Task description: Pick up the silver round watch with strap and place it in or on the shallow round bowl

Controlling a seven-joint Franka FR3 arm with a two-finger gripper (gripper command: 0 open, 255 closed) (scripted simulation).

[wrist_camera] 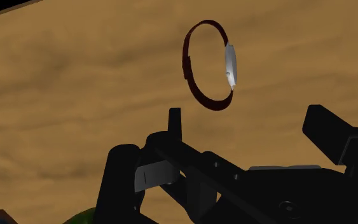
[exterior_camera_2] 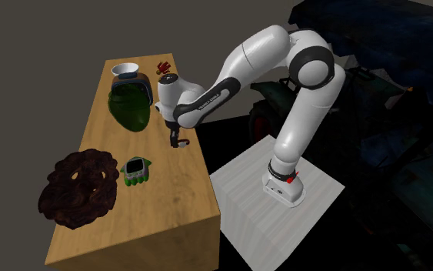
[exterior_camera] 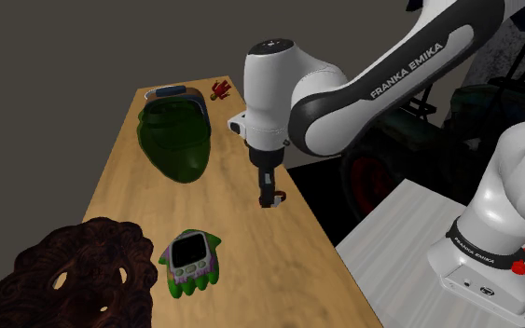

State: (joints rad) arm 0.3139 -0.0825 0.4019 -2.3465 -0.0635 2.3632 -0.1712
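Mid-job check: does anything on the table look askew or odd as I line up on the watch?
The watch lies on its side, strap closed in a loop, with its silver face turned sideways rather than up. The big green object sits tight against the bowl. Nothing looks spilled or broken.

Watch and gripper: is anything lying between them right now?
No: the wrist view shows bare wooden tabletop between the gripper and the watch.

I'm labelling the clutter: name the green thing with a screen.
The small light-green toy beside the brown wreath; the big dark-green shell at the far end has none.
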